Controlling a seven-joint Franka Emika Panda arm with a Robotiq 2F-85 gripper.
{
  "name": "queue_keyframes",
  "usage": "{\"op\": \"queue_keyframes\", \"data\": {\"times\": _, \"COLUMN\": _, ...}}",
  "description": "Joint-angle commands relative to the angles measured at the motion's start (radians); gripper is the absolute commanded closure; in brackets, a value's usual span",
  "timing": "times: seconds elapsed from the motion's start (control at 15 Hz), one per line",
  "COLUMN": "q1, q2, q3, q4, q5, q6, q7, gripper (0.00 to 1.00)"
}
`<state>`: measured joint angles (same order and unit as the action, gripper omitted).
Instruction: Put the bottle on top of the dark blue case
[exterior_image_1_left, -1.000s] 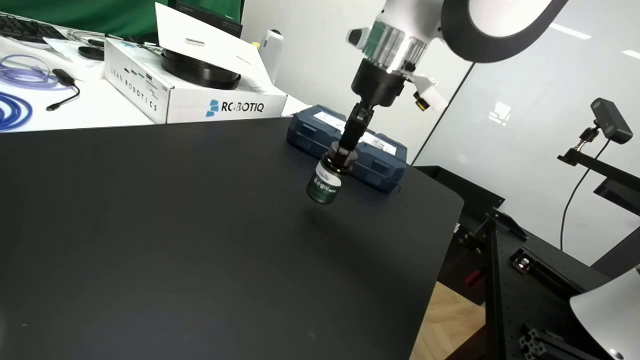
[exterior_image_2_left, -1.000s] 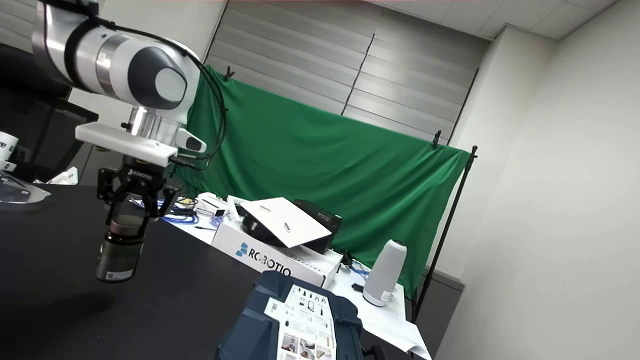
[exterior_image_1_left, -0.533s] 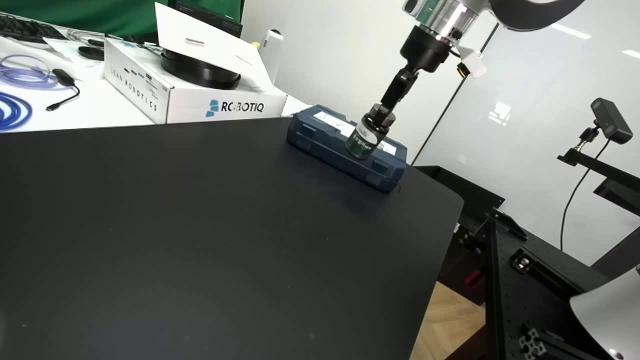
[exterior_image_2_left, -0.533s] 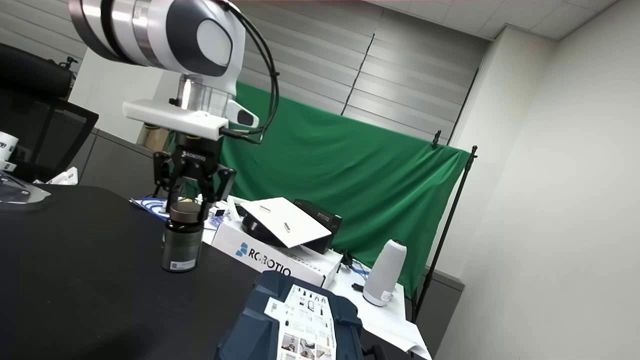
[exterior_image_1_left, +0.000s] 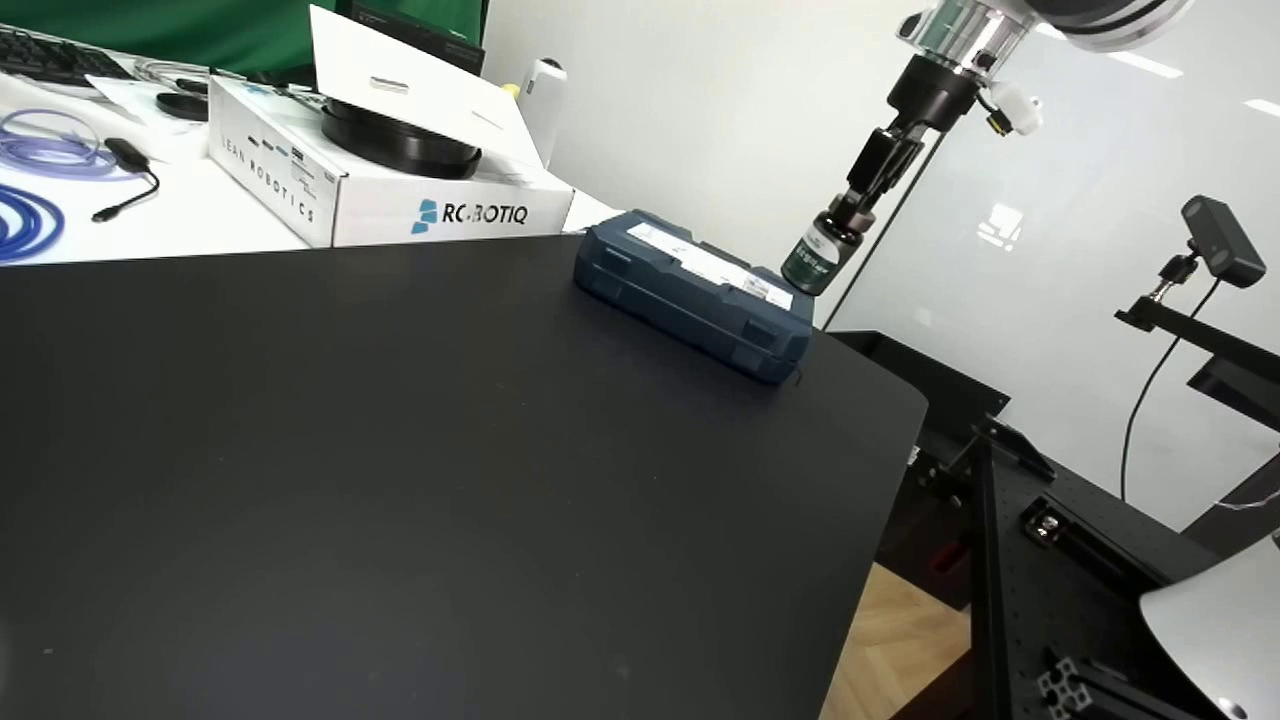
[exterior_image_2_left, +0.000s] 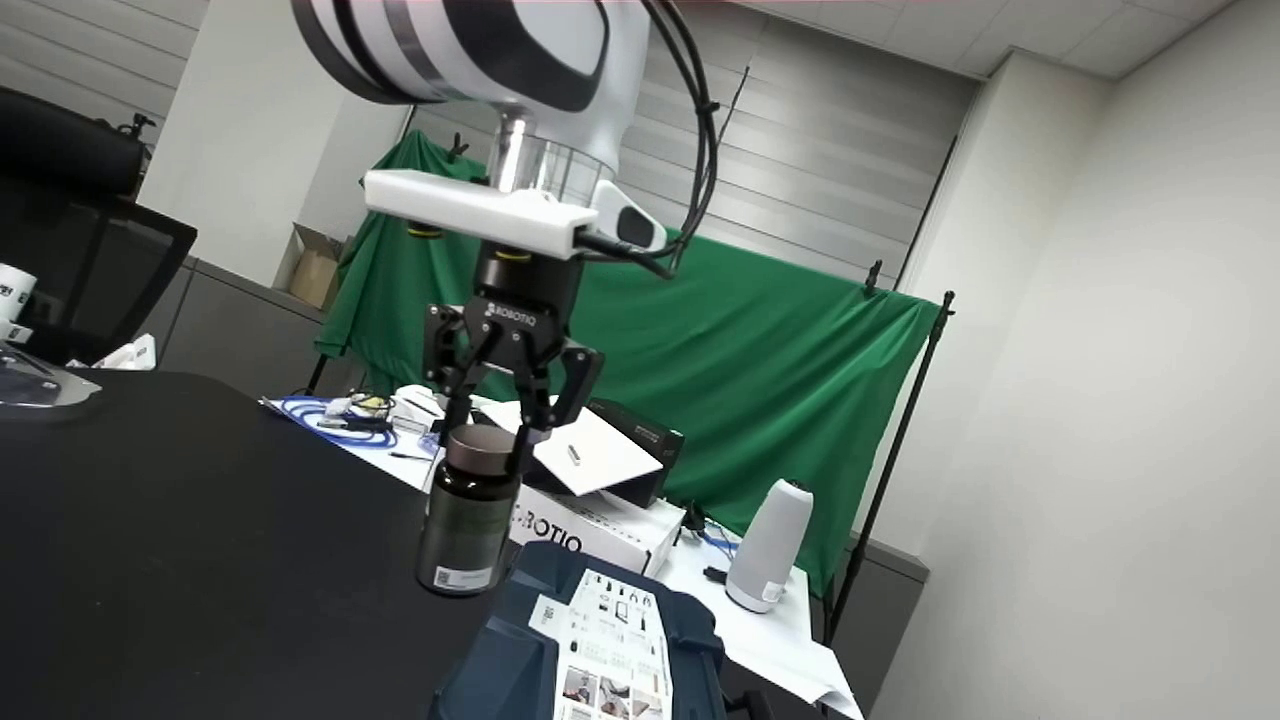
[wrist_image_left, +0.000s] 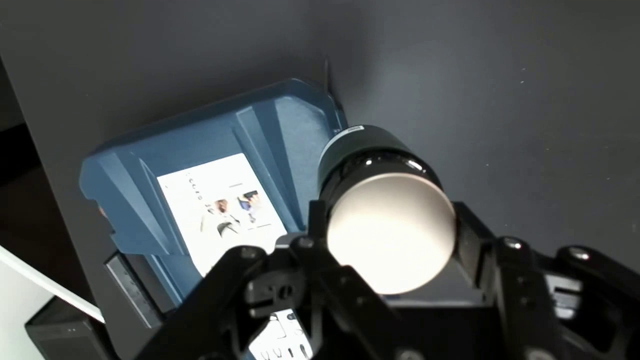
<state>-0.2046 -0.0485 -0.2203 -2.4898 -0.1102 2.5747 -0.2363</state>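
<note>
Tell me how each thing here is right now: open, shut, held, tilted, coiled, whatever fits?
Dark blue case: shut, lying on the black table.
Bottle: capped, held in the air, not yet on the case.
Gripper (the claw): closed on the bottle's cap.
White panel: tilted, above a round black object.
White box: loaded on top; open or shut, can't tell.
Blue cable: coiled.
Green curtain: hung up.

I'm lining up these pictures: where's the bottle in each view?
In an exterior view: bottle, right of centre, upper half.
In an exterior view: bottle, left of centre, lower half.
In the wrist view: bottle, right of centre.
Landmark in all three: dark blue case.
</note>
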Motion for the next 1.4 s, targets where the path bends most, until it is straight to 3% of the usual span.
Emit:
{"op": "queue_keyframes", "data": {"times": 0.0, "q1": -0.036, "q2": 0.024, "q3": -0.031, "q4": 0.098, "q5": 0.018, "q6": -0.076, "q7": 0.013, "gripper": 0.64}}
{"op": "queue_keyframes", "data": {"times": 0.53, "q1": -0.079, "q2": 0.193, "q3": -0.053, "q4": 0.282, "q5": 0.104, "q6": -0.096, "q7": -0.006, "gripper": 0.64}}
{"op": "queue_keyframes", "data": {"times": 1.33, "q1": -0.186, "q2": 0.446, "q3": -0.027, "q4": 0.542, "q5": 0.233, "q6": -0.239, "q7": -0.062, "gripper": 0.64}}
